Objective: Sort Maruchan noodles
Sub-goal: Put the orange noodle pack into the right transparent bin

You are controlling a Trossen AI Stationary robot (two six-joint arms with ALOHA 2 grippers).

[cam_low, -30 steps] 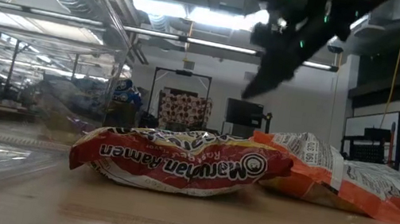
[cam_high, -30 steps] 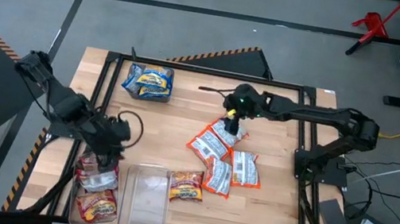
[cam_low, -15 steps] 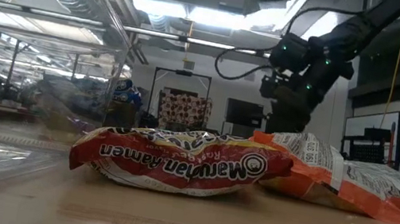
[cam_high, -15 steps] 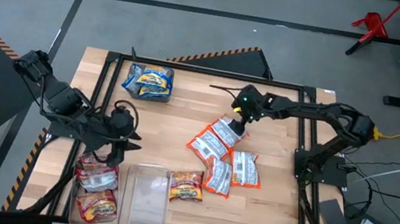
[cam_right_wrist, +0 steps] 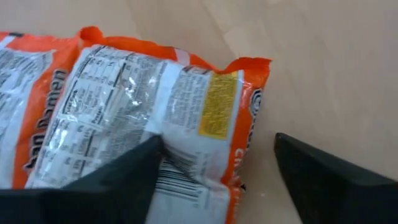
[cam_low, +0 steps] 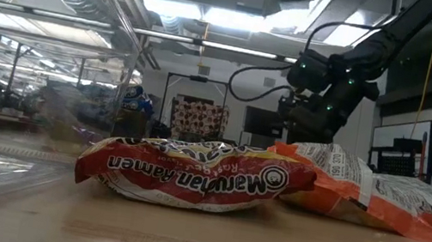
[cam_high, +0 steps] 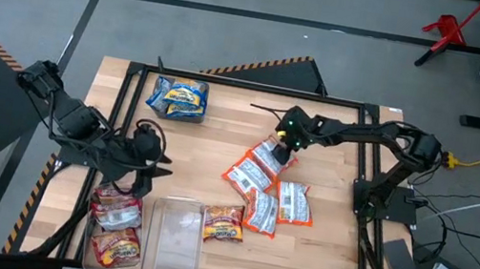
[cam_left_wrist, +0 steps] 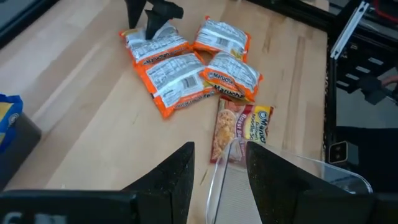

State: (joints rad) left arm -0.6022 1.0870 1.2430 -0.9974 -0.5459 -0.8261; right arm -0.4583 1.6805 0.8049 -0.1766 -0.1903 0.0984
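**Right pincer straddles the top orange packet**

My right pincer [cam_high: 284, 151] has its fingers apart, one on each side of the corner of an orange-and-white packet [cam_right_wrist: 155, 118], so I judge it is placed for a pinch there. This packet lies at the far end of the orange pile [cam_high: 266, 185] in the middle of the table [cam_high: 209, 149]. The right arm reaches long and low from its base toward the centre.

My left pincer [cam_high: 141, 162] waits open near the clear bin [cam_high: 175, 240], beside the red packets [cam_high: 114, 226]. Blue packets [cam_high: 178, 98] lie at the far edge.
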